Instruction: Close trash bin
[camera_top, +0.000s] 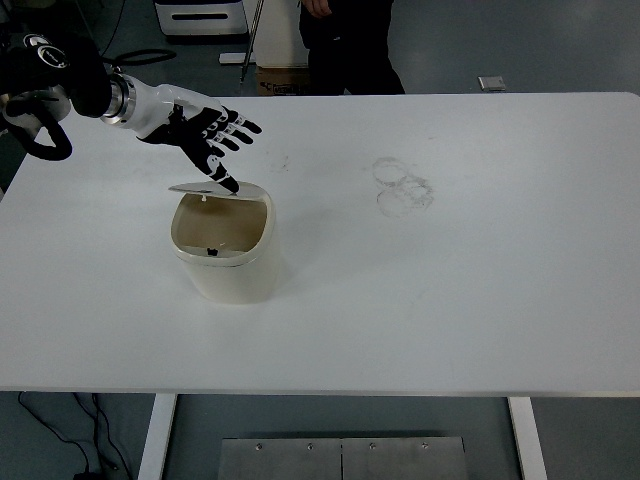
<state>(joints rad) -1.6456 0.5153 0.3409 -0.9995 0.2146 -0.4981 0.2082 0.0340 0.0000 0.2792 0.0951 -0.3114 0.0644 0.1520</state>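
A small cream trash bin (228, 255) stands on the white table (450, 290), left of centre. Its hinged lid (208, 188) is tipped forward, roughly upright at the back of the opening, and the front of the opening still shows. My left hand (207, 133) reaches in from the upper left with fingers spread, holding nothing. Its thumb points down and touches the lid's top near the back edge. The right arm does not show.
A person in dark clothes (345, 45) stands beyond the table's far edge, holding a long grabber stick (252, 35). Faint ring marks (402, 186) stain the table right of the bin. A cardboard box (280, 80) sits behind the far edge.
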